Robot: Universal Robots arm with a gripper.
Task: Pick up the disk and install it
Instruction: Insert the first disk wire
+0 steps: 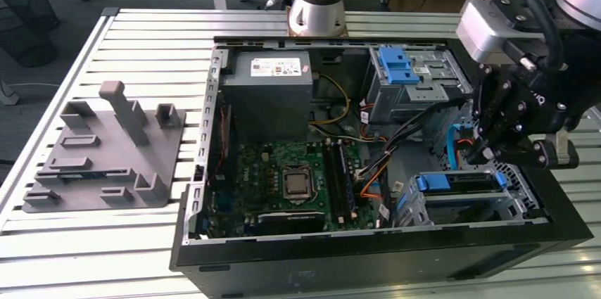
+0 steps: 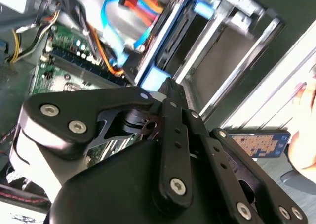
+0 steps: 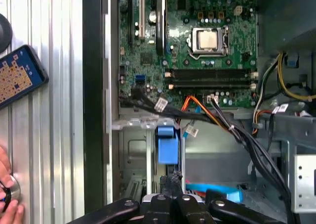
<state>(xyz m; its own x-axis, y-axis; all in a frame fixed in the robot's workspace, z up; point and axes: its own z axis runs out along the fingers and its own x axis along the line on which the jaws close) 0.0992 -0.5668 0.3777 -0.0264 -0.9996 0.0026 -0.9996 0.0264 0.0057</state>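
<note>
The disk [image 1: 457, 182], in its bright blue carrier frame, lies in the lower drive bay at the exterior view's right end of the open computer case [image 1: 376, 257]. Its blue carrier end shows in the first wrist view as the disk [image 3: 167, 146] and in the second wrist view as the disk [image 2: 157, 78]. My black gripper [image 1: 485, 153] hangs just above that bay. In both wrist views the gripper [image 3: 171, 178] [image 2: 168, 83] has its fingers drawn together right at the blue carrier end, with nothing between them. Whether they touch the carrier I cannot tell.
The motherboard [image 1: 291, 179], a grey power-supply box [image 1: 272, 77] and an upper drive cage with a blue latch [image 1: 395, 67] fill the case. Loose cables [image 3: 232, 130] run beside the bay. A grey fixture [image 1: 103, 151] sits on the slatted table. A phone [image 3: 19, 75] and a person's hand [image 3: 6, 194] lie outside the case.
</note>
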